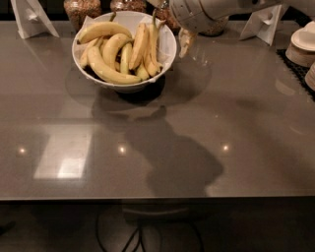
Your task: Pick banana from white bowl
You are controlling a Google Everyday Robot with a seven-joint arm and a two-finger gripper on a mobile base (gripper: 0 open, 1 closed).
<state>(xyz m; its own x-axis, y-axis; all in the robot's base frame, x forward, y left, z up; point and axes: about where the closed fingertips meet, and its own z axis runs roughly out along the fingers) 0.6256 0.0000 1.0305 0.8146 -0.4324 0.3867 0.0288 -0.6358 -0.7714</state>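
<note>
- The gripper is hanging from the end of the pale arm, which is reaching in from the upper right of the view. Whether it is wide or narrow cannot be told, but it is holding nothing.
- It is hovering just outside the right rim of the white bowl, over the grey table.
- The banana is sitting inside the bowl, to the left of the gripper and apart from it. It is leaning nearly upright among slimmer ones by the right-hand wall.
- Further left of the gripper, long curved bananas are filling the rest of the bowl.
- Behind the gripper and to its left, glass jars are standing along the far edge of the table.
- To the right of the gripper, a white folded card stand is standing near the far edge. A second stand is sitting well to the left, past the bowl.
- Farther right still, stacks of pale plates are resting at the table's side.
- Nearer the camera than the gripper, a dark shadow is spreading across the tabletop.
</note>
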